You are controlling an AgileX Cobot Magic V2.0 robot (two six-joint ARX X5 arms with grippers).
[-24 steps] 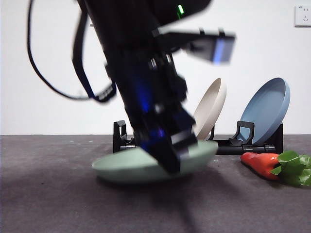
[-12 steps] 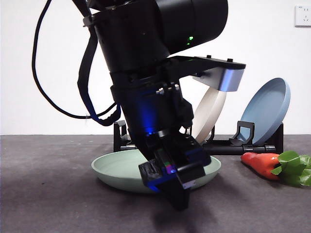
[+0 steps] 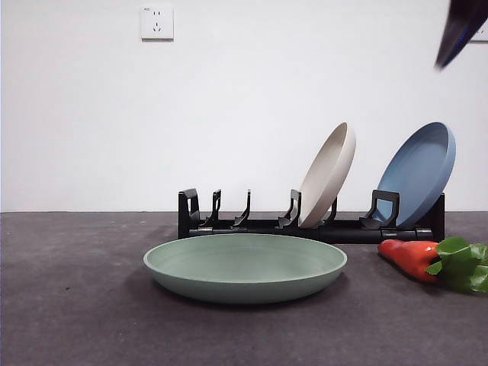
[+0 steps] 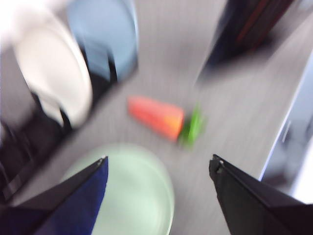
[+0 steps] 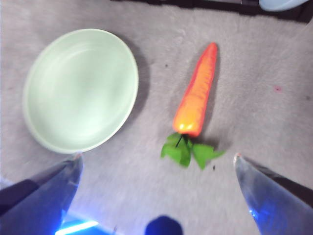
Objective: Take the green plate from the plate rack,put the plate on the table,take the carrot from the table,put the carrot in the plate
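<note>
green plate: we see the green plate (image 3: 245, 267) flat on the tabletop (image 3: 76, 305), just in front of the plate rack (image 3: 229, 221), nothing in it; also in both wrist views (image 4: 132, 191) (image 5: 80, 88).
plate rack: left slots bare; beige plate (image 3: 328, 175) and blue plate (image 3: 418, 171) lean in the slots toward the other end.
carrot: the carrot (image 3: 412, 258) lies on the tabletop beside the green plate, apart from it, leaves (image 3: 461, 263) at the picture's right edge; clear in the right wrist view (image 5: 195, 95).
left gripper: the left gripper (image 4: 159, 164) has jaws part open, nothing held, up over plate and carrot; view heavily blurred.
right gripper: the right gripper (image 5: 156, 161) has jaws spread wide, nothing held, high above the carrot's leafy end.
front view: only a dark tip (image 3: 460, 30) at the top right corner; we can't tell which arm.
</note>
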